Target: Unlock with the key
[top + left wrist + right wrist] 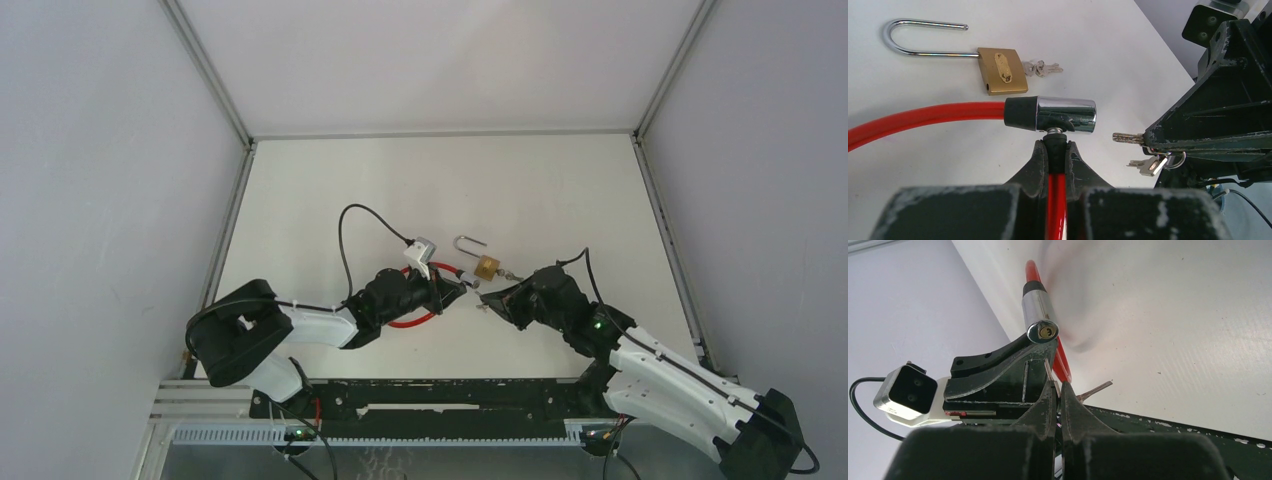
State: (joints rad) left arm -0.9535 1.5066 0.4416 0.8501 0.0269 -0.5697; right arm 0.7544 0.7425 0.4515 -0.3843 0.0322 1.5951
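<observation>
A red cable lock (923,119) ends in a chrome barrel (1066,114). My left gripper (1055,145) is shut on the cable's black end just below that barrel and holds it above the table. The barrel's brass keyhole (1046,331) faces my right gripper (1058,385). That gripper is shut on a key (1127,138). The key's blade points at the barrel's right end, a small gap away. Spare keys (1149,165) dangle on a ring under the right gripper. In the top view both grippers meet mid-table, left (462,285) and right (490,297).
A brass padlock (1002,71) with its shackle swung open lies on the table behind the barrel. Its own small keys (1043,68) lie beside it. The red cable loops back under the left arm (415,320). White walls enclose the table.
</observation>
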